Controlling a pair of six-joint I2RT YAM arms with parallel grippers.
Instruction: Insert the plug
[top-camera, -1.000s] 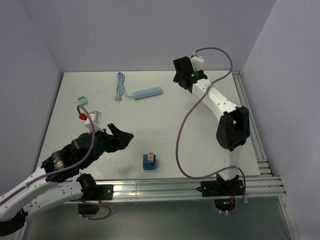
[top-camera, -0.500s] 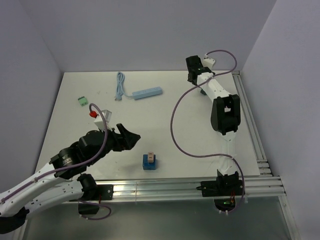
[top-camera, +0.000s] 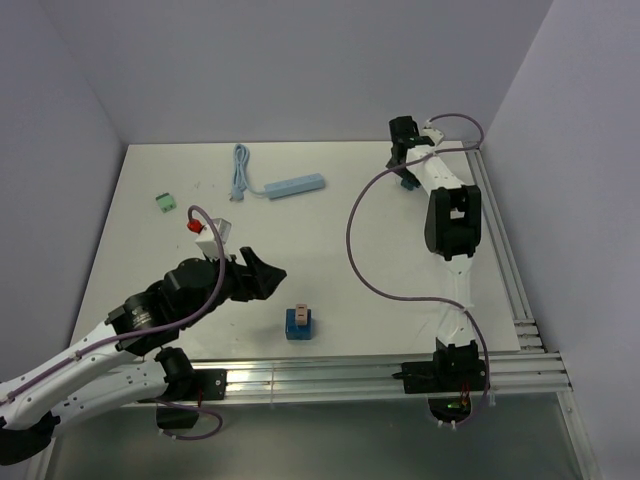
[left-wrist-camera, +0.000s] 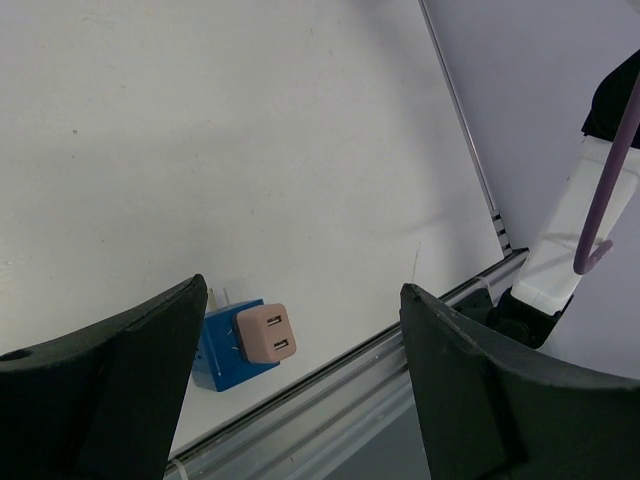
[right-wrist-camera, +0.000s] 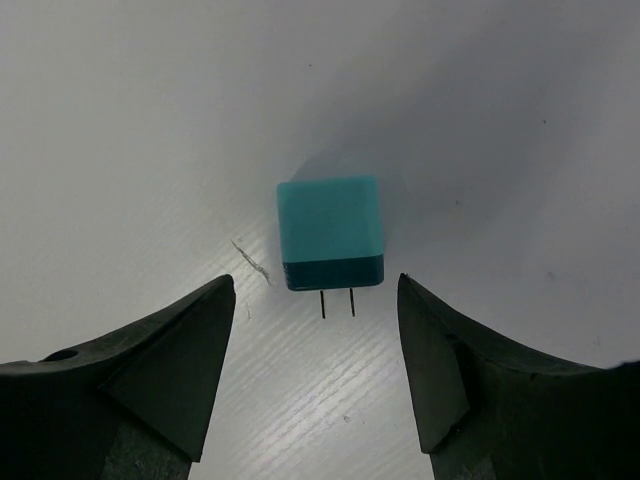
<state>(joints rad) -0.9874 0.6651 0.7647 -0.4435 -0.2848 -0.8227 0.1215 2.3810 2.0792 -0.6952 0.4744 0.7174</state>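
Teal plug: a teal cube-shaped plug (right-wrist-camera: 330, 232) with two thin metal prongs lies flat on the white tabletop (top-camera: 330, 240), in the far right corner area.
Right jaws: the right gripper (right-wrist-camera: 315, 290) hangs over that plug with its jaws spread and nothing pinched.
Plug against right jaws: the teal body sits just past the two black fingertips, centred on the gap. Its prongs point back into the gap, and neither finger touches it.
Left jaws: the left gripper (left-wrist-camera: 303, 295) is high over the near middle of the tabletop, jaws spread wide and holding nothing.
Blue block: a blue plastic block (left-wrist-camera: 225, 345) with a tan two-slot piece on its face rests near the front edge, beside the aluminium rail (top-camera: 350, 372).
Block against left jaws: in the left wrist view it lies just beside the left-hand finger, below the open gap and apart from both fingers.
Power strip: a long light blue power strip (top-camera: 295, 186) lies at the back of the tabletop, with its coiled cable just to its left, well apart from both grippers.
Other item: a small green connector (top-camera: 166, 201) lies near the left edge.
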